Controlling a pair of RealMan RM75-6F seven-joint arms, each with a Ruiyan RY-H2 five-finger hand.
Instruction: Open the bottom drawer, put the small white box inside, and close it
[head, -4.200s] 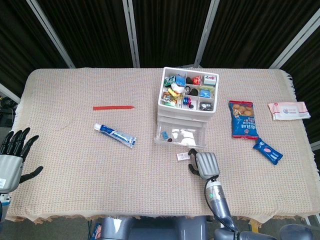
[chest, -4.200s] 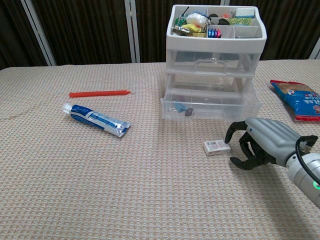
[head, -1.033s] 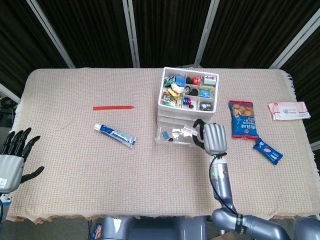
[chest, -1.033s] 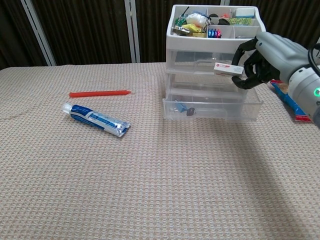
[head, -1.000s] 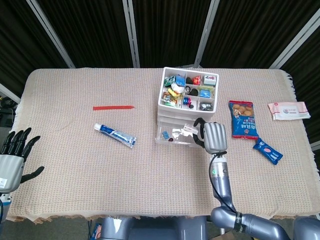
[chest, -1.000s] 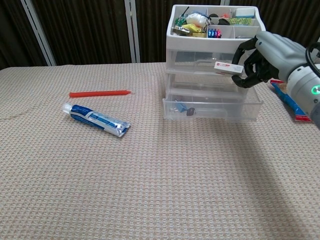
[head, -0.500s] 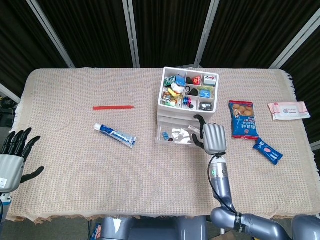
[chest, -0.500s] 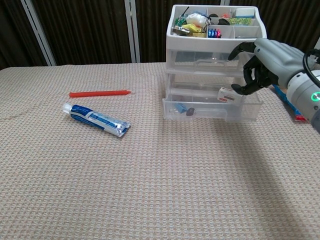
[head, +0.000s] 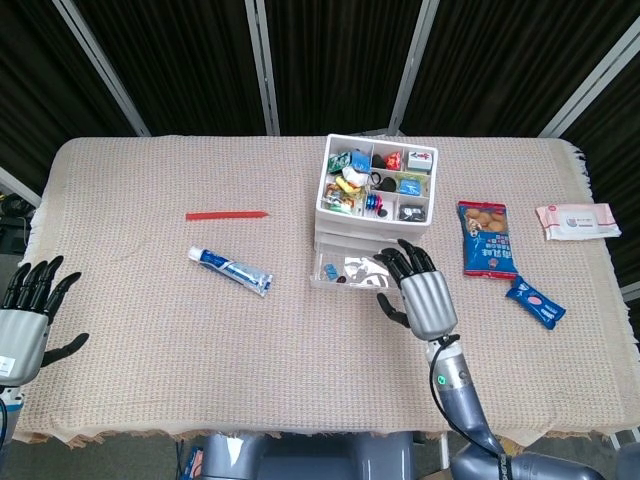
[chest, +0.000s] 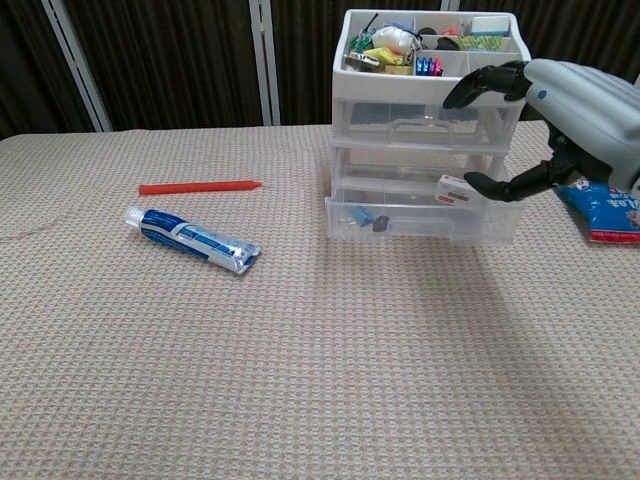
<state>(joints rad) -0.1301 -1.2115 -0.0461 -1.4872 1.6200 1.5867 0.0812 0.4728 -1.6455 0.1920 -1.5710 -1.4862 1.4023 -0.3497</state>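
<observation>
**Box in the drawer, drawer open**

The white box lies tilted in the bottom drawer, toward its right end, the drawer pulled out past the organizer front. I hold my right hand just off the drawer's right corner, fingers spread wide and gripping nothing. Bare cloth lies in front of the drawer; the snack bag sits close on the right. My left hand hangs at the table's left edge, fingers apart and gripping nothing.
</observation>
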